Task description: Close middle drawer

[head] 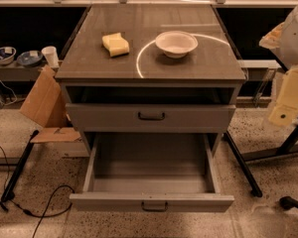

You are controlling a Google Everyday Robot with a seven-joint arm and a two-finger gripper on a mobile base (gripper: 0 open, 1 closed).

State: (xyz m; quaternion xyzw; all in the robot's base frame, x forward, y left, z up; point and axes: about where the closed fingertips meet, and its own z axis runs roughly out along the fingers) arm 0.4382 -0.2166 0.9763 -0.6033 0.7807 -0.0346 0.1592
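A speckled terrazzo floor (35, 222) runs under a grey cabinet whose glossy top (188, 66) catches a bright arc of reflected light (140, 58); behind it a pale ledge (258, 3) crosses the room above deep shadow. To the left, a low shelf (20, 74) carries two bowls (2, 54) and a white cup (50, 56), with a cardboard sheet (42, 103) leaning just beside the cabinet. Black cables (49, 202) trail over the floor on the left, and slanted black stand legs (241, 165) rest on it at both sides.
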